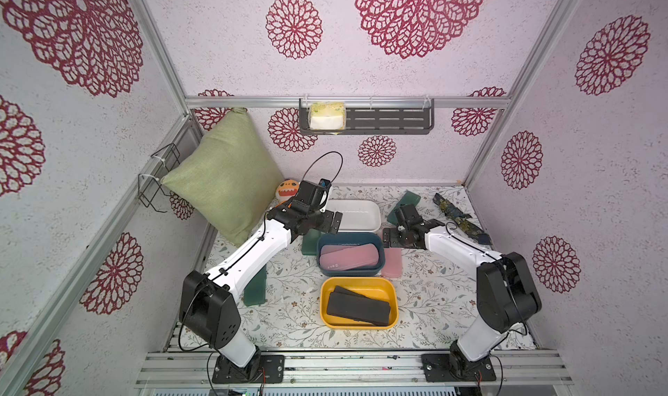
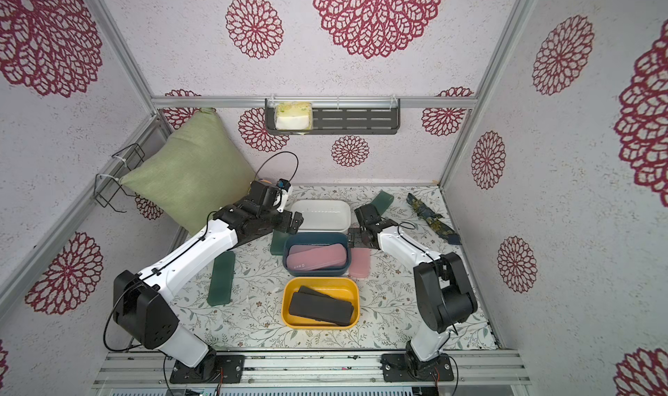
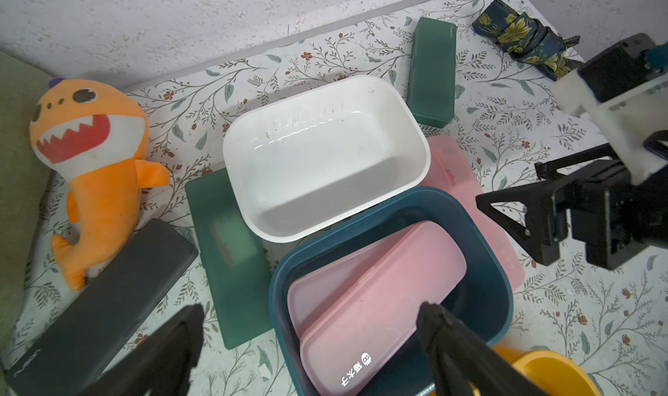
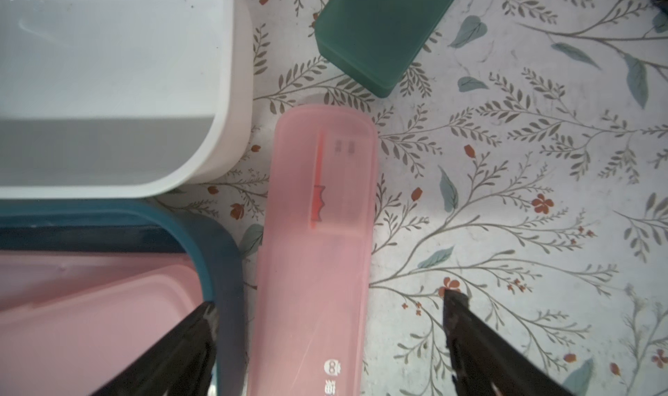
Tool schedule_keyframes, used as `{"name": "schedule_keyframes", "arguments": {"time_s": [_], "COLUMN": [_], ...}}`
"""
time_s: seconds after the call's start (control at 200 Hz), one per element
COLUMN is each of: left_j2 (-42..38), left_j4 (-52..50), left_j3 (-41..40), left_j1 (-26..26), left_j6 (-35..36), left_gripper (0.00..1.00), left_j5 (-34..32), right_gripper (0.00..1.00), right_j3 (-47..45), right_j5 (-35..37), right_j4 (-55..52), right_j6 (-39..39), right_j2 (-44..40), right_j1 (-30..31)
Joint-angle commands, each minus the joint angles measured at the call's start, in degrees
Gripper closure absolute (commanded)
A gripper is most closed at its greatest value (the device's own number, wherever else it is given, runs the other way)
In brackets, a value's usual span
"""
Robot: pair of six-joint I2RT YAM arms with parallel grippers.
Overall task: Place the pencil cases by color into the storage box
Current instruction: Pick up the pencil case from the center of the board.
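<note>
**A:** Where do the pink cases lie, taking the blue bin (image 1: 343, 239) as the mark?

**B:** Two pink cases (image 1: 349, 258) lie inside it, one overlapping the other. A third pink case (image 4: 318, 231) lies on the counter (image 1: 433, 304) just right of the bin, running along its end wall.

**A:** And the black ones?

**B:** Two black cases (image 1: 358, 307) sit stacked and askew in the yellow bin (image 1: 379, 288), on the robot's side of the blue bin. A third black case (image 3: 101, 304) shows only in the left wrist view. It is left of the blue bin, beside an orange plush toy (image 3: 94, 152).

**A:** Green?

**B:** All three are on the counter. One green case (image 3: 231, 260) sits against the blue bin's far-left corner. A second green case (image 2: 221, 278) lies well to the bin's left. A third green case (image 3: 432, 76) lies beyond the bin to the right, past the white bin (image 1: 356, 213), which touches the blue bin's far wall.

**A:** The fingers?

**B:** The left fingers (image 3: 173, 343) are spread wide and grip nothing, above the blue bin's left end. The right fingers (image 4: 180, 351) are also spread wide and grip nothing. They straddle the third pink case from above, with one over the blue bin's rim and the other over bare counter.
</note>
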Motion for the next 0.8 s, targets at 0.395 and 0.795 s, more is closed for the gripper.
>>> {"name": "schedule_keyframes", "arguments": {"time_s": [0.395,0.795], "left_j2": [-1.2,-0.6], "left_j4": [0.7,0.6], "left_j3": [-0.6,-0.6], "left_j1": [1.4,1.8], "left_j6": [0.7,1.4], "left_gripper": [0.01,0.01], "left_j5": [1.1,1.0], "right_gripper": [0.01,0.01], "right_j3": [9.8,13.5], "right_j5": [2.5,2.9], "right_j4": [0.9,0.6], "right_j6": [2.8,2.8], "right_j2": [11.0,17.0], "right_j1": [-1.9,-2.2]}}
